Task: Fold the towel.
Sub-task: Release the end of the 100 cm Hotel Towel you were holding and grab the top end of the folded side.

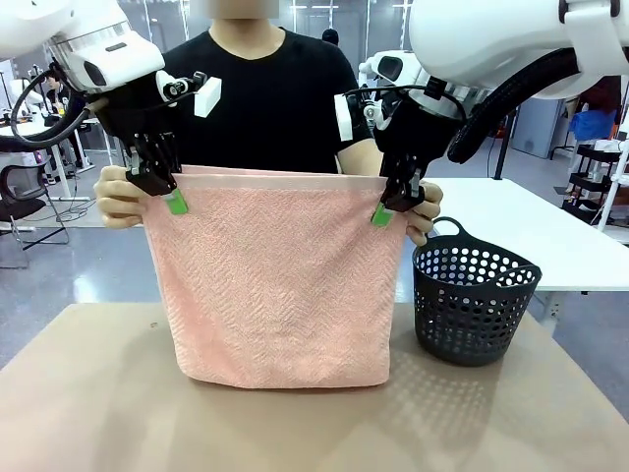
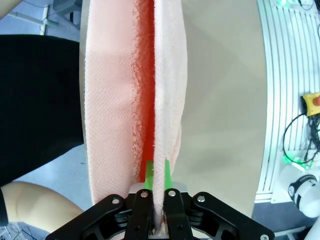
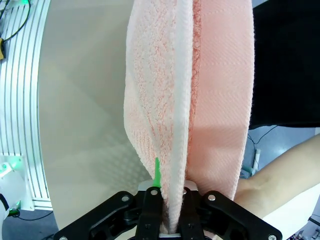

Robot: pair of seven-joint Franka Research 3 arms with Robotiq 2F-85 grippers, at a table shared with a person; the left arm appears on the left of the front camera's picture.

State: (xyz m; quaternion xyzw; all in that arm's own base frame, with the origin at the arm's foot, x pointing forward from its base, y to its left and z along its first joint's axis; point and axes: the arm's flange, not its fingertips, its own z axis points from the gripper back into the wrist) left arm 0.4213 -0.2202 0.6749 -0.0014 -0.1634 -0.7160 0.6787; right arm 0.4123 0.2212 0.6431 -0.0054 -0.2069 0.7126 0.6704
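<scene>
The towel [image 1: 280, 295] hangs doubled over the table [image 1: 98, 393]. It looks soft, light and limp (it should sag wherever unsupported), so the top corners are the places to hold. The left gripper [image 1: 167, 195] is clamped on the 10 o'clock corner. The right gripper [image 1: 388, 206] straddles the 2 o'clock corner and grips it. A person's hands [image 1: 116, 197] hold both corners too. The basket [image 1: 472, 305] stands near at 4 o'clock, in the way of a swing to that side.

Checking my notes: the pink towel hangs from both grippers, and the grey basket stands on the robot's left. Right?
No: the front view shows the basket on the robot's right. The towel does hang from the left gripper and right gripper.
</scene>
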